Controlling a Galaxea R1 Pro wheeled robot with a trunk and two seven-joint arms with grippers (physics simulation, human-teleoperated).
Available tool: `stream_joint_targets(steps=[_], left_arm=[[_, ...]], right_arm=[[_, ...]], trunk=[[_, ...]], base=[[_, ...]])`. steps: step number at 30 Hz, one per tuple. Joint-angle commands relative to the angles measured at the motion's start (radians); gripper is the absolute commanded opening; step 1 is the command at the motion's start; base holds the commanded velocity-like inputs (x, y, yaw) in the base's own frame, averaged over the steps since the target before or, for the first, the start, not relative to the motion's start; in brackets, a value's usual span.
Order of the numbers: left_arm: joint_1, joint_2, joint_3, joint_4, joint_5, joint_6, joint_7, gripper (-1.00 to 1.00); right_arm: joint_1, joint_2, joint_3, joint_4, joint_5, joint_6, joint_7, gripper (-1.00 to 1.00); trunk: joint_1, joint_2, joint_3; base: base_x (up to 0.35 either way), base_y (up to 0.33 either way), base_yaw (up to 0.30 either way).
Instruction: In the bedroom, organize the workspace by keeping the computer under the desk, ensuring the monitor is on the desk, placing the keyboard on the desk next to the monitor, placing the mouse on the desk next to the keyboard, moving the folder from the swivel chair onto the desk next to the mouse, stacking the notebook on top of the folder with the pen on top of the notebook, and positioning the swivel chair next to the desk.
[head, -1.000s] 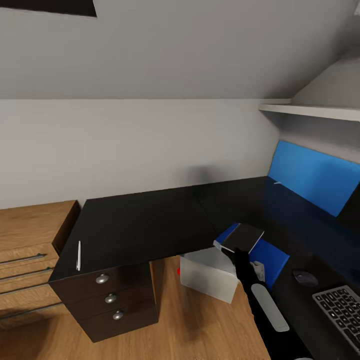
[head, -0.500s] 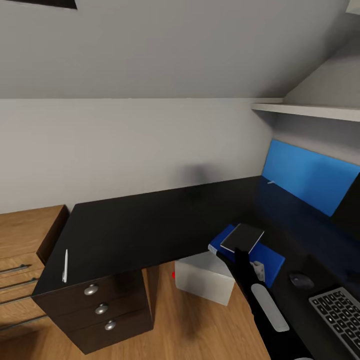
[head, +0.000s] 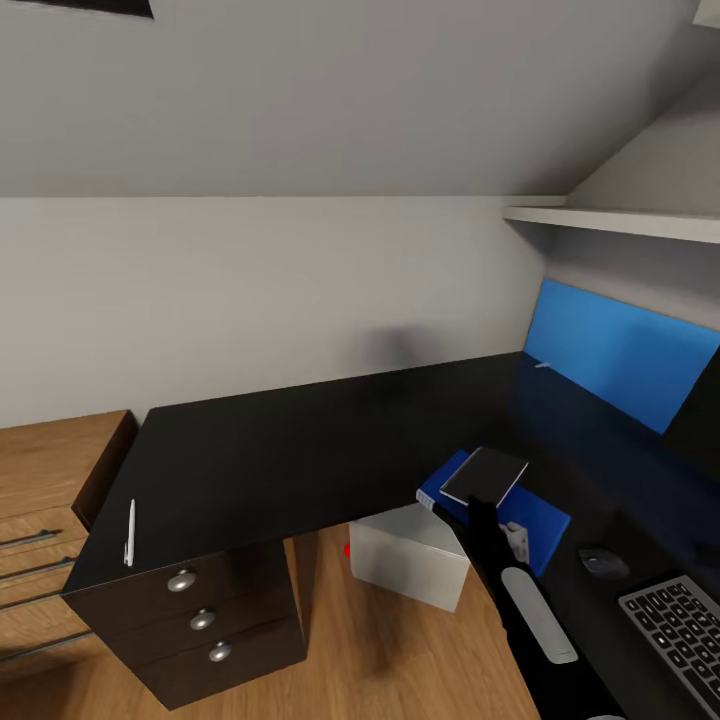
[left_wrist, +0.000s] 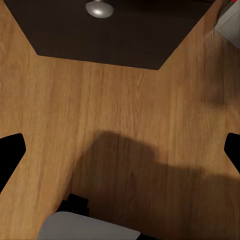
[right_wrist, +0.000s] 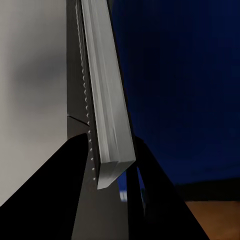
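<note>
Head view: my right gripper (head: 484, 503) is clamped on the notebook (head: 485, 475) above the blue folder (head: 535, 515) on the counter (head: 300, 450); mouse (head: 603, 562) and keyboard (head: 680, 625) lie nearby, pen (head: 129, 533) at the far end, computer (head: 410, 555) below. My left gripper (left_wrist: 120, 150) hangs spread over the floor (left_wrist: 120, 110).

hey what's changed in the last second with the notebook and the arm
The whole head view slid left between a second ago and half a second ago, so the camera turned; nothing has shifted since. The right gripper stays shut on the notebook, held above the folder. The pen still lies at the desk end, and the mouse and keyboard are unmoved.
</note>
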Motion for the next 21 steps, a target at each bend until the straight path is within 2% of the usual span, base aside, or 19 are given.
stream_joint_targets(steps=[1, 5, 9, 10, 21], left_arm=[[0.000, 0.001, -0.004, -0.002, 0.007, -0.001, 0.007, 1.00], [0.000, 0.002, -0.004, -0.002, 0.006, -0.001, 0.008, 1.00], [0.000, 0.002, -0.004, -0.002, 0.005, -0.001, 0.007, 1.00], [0.000, 0.002, -0.004, -0.002, 0.005, -0.001, 0.007, 1.00], [0.000, 0.002, -0.004, -0.002, 0.005, -0.001, 0.007, 1.00]], right_arm=[[0.000, 0.000, 0.003, -0.001, -0.010, -0.008, -0.004, -1.00], [-0.001, 0.002, 0.003, -0.001, -0.010, -0.017, -0.006, -1.00], [0.000, 0.003, 0.005, -0.001, -0.010, -0.063, -0.007, -1.00], [-0.001, 0.003, 0.007, -0.001, -0.006, -0.094, -0.007, -1.00], [-0.001, 0.007, 0.008, 0.000, 0.032, -0.110, -0.010, -1.00]], trunk=[[0.000, -0.001, -0.001], [0.000, -0.001, -0.001], [0.000, -0.001, -0.001], [0.000, -0.001, -0.001], [0.000, -0.001, -0.001]], base=[[0.000, 0.000, 0.000], [0.000, 0.000, 0.000], [0.000, 0.000, 0.000], [0.000, 0.000, 0.000], [0.000, 0.000, 0.000]])
